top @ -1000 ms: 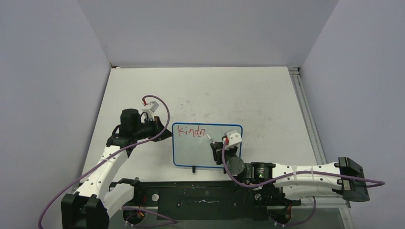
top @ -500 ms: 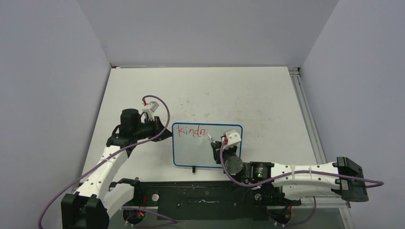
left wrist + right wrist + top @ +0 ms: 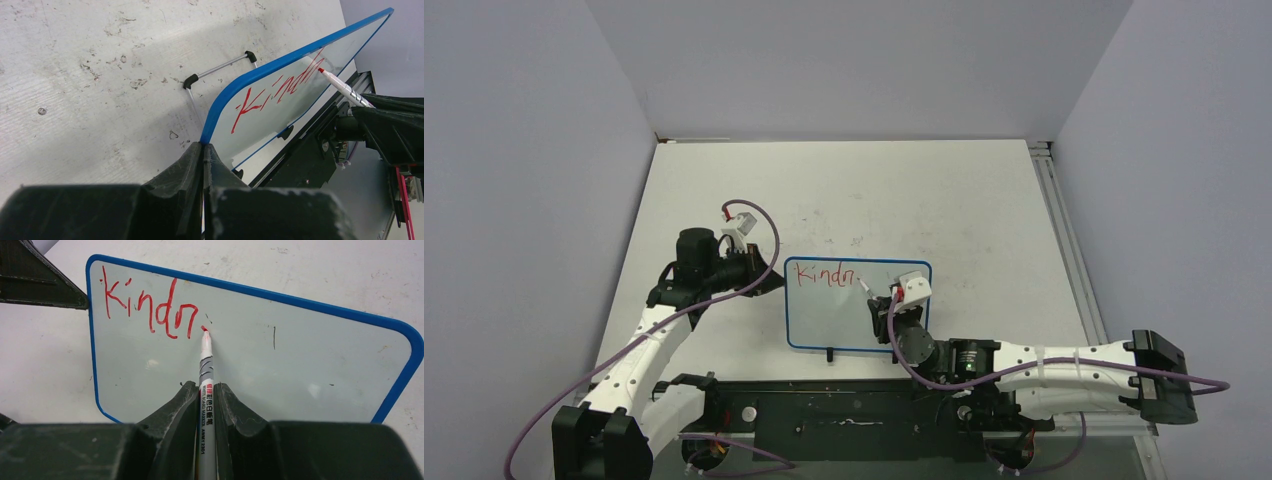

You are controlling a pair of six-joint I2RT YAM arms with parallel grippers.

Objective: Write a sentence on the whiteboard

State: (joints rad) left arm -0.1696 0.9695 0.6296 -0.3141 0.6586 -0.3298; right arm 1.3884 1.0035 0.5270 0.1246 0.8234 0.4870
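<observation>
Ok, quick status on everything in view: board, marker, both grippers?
whiteboard: tilted up on its wire stand, with "Kindn" written on it in red.
marker: uncapped, red tip at the board just past the last letter.
left gripper: shut on the whiteboard's blue frame.
right gripper: shut on the marker.

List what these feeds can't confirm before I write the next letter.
1. Right wrist view: whether the marker tip touches the whiteboard or hovers; seen along the barrel, no gap shows.
2. Left wrist view: how much of the board's edge the left gripper pinches; the gripper itself covers it.
3. Right wrist view: the middle of the board's near edge, behind the right gripper.
</observation>
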